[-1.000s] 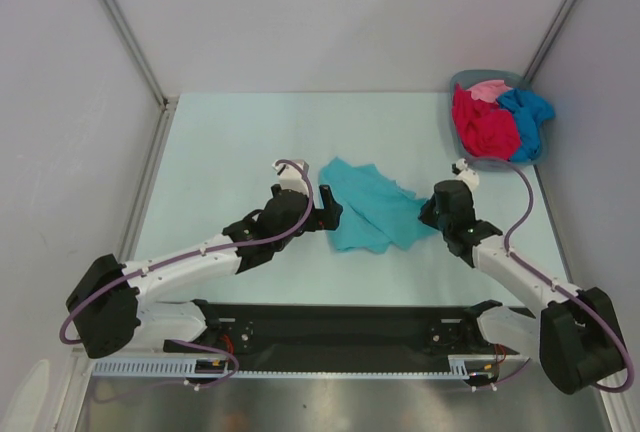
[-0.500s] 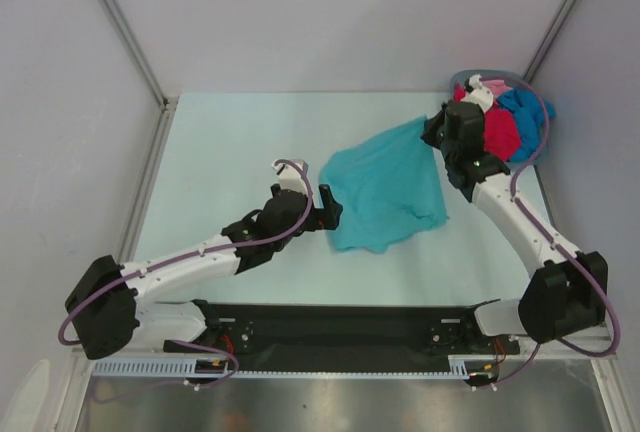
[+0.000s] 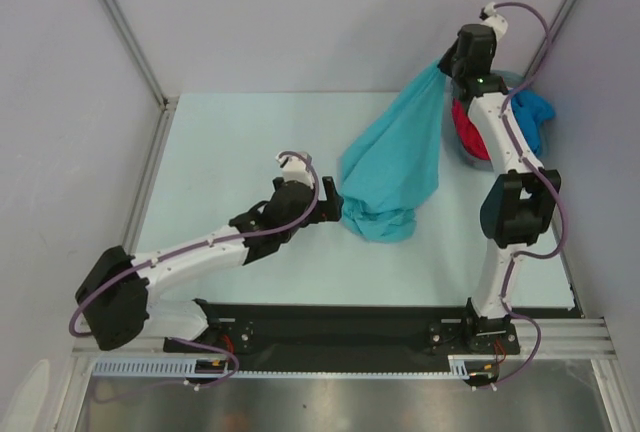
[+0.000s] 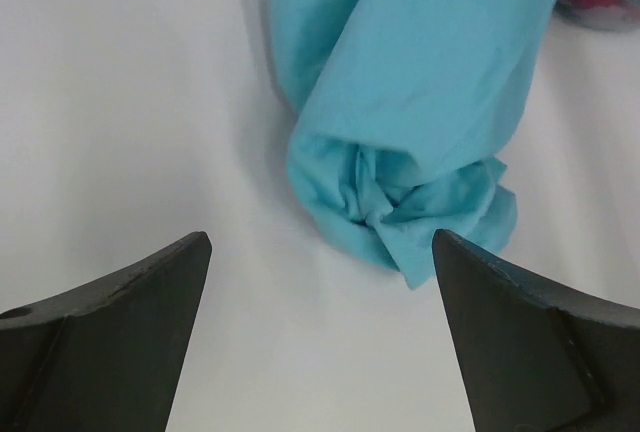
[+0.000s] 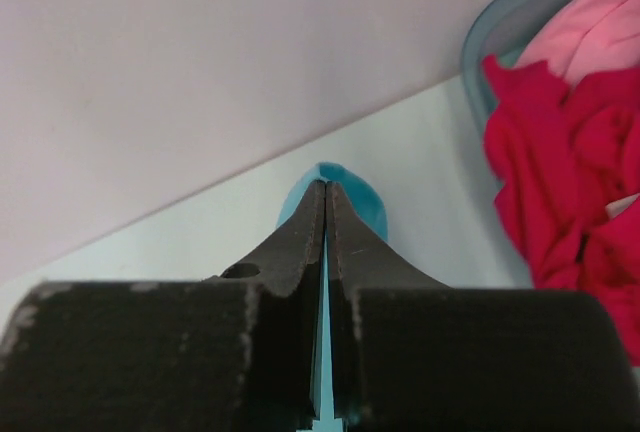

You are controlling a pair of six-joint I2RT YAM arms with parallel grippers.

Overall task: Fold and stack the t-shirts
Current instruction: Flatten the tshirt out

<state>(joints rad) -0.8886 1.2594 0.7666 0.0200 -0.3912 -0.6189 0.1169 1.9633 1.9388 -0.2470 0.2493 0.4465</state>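
Our right gripper (image 3: pixel 446 62) pinches the teal shirt (image 3: pixel 393 164) high above the table (image 3: pixel 230 142); our left gripper (image 3: pixel 335 208) sits open beside its bunched bottom

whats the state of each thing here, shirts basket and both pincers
right pincer, shut on teal t-shirt, held high
teal t-shirt, hanging, lower end bunched on the table
left pincer, open, empty, near the bunched end
basket, holds crumpled red t-shirt, pink t-shirt, blue t-shirt

Enclosed cell, pale mint table (image 3: pixel 220 132)
Plain grey-white walls (image 3: pixel 300 12) on three sides; aluminium posts (image 3: pixel 122 27) run up the rear corners; black mounting rail (image 3: pixel 330 324) along the table's near edge; lighting even, soft shadows
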